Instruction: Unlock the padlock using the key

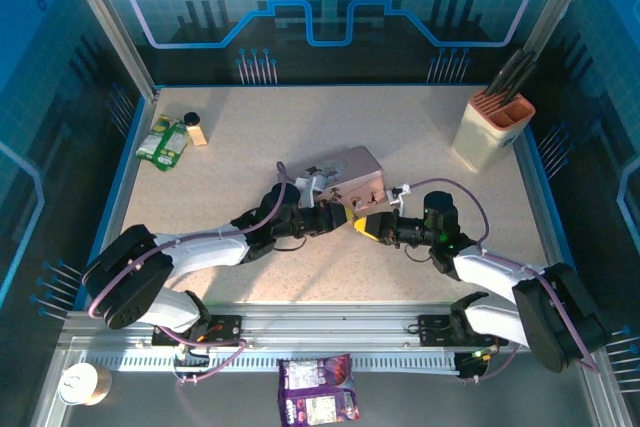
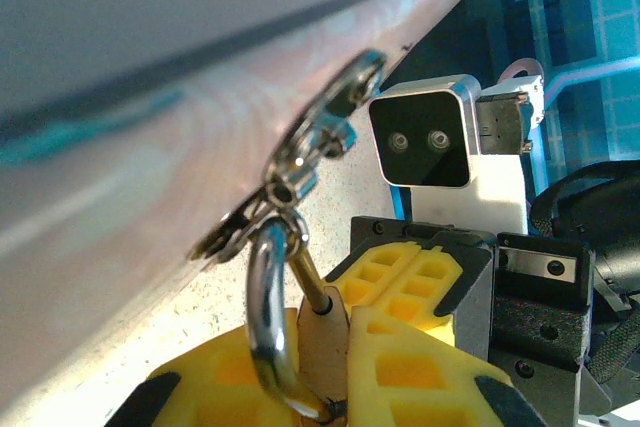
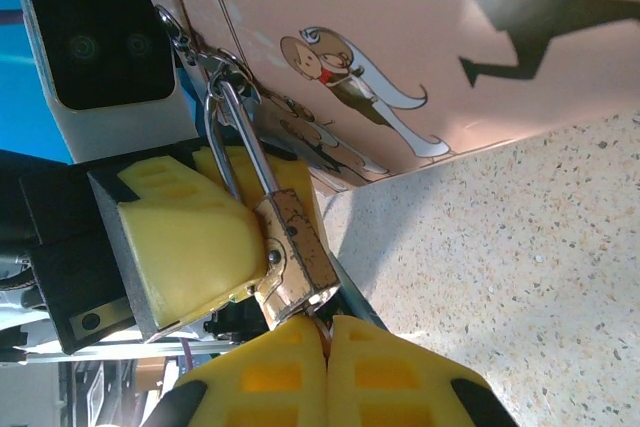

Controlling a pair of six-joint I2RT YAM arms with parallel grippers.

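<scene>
Right pincer (image 3: 328, 372), at the bottom of its own wrist view, has its yellow fingers pressed together on a thin sliver of metal that I take to be the key (image 3: 321, 324). The sliver runs up into the base of the padlock (image 3: 297, 247), just above the fingertips in the lower middle of that frame. Left pincer (image 2: 325, 372) is pinching the brass body of the padlock from its sides and holds it out from the pink box (image 3: 450, 37).

Only one leg of the shackle (image 2: 265, 317) sits in the body, and it is threaded through the box's clasp (image 3: 215, 62), so the lock looks already opened. My judgement is that the key is at or inside the keyhole, with the turn and the release of the shackle already done. How deep the key sits is hidden by the fingers.

From above, the left arm (image 1: 190, 252) reaches in from the lower left and the right arm (image 1: 490, 272) from the lower right. Both lie low over the table (image 1: 420, 117), and their tips meet at the centre of the frame against the box's near face.
</scene>
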